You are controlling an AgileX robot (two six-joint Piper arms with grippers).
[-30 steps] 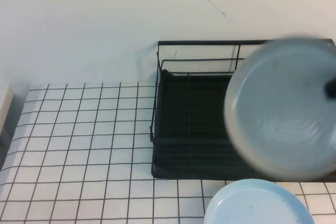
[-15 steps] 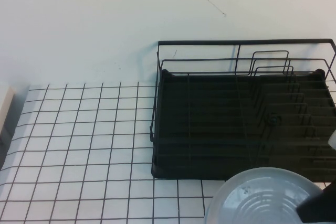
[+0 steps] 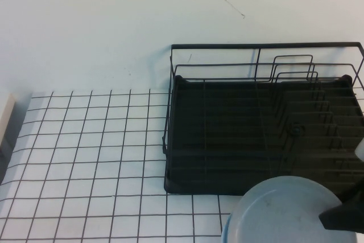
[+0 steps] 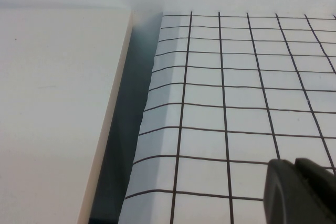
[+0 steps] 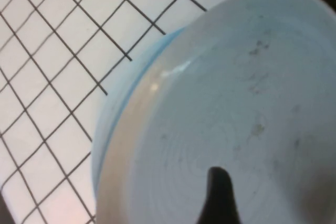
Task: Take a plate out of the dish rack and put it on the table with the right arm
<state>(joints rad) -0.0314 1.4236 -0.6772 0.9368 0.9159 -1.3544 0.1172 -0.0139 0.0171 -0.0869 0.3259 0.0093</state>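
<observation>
Two plates appear just in front of the dish rack (image 3: 264, 120), one above the other at the near right of the table (image 3: 91, 157). We see the pale grey plate (image 3: 290, 211) held tilted, its far rim overlapping the front edge of the rack's black tray. Beneath it, a light blue plate (image 5: 113, 106) shows only as a thin crescent along one side, clearest in the right wrist view. We place the right gripper (image 3: 346, 215) at the grey plate's right edge, beside the rack's front right corner; one black finger (image 5: 220, 195) lies on the plate's upper face, so the pincer is clamped on the plate's rim. No dishes stand between the rack's upright wires. We find the left gripper (image 4: 302, 192) far to the left of the rack, low over the gridded table near its left edge and a cream-coloured board (image 4: 52, 114); its dark tips sit pressed together.
</observation>
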